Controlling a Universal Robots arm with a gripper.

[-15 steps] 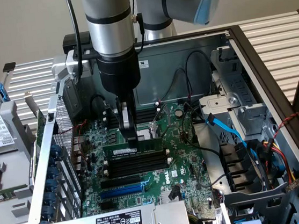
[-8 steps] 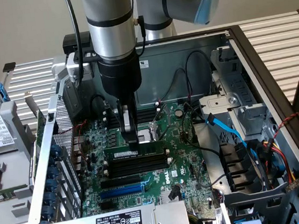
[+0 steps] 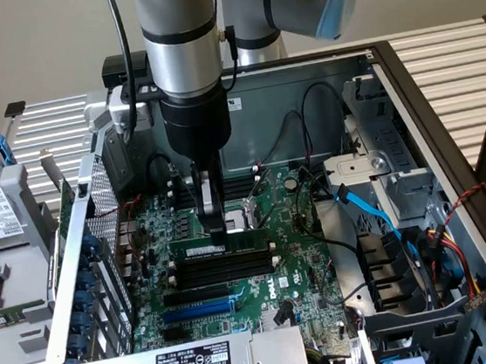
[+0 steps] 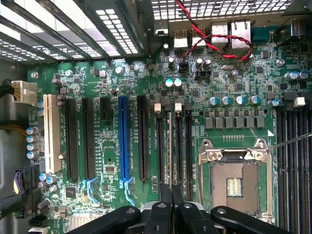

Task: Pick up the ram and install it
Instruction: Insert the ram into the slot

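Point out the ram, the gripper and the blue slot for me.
ram (image 3: 203,251): exterior view, on its white label.
gripper (image 3: 217,231): exterior view, between its fingertips, just above the ram.
blue slot (image 4: 123,141): wrist view, midway along the slot.

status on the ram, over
Tool shut on ram. Ram upright at the black slots. Nothing in the way; blue cable off to the exterior view's right.
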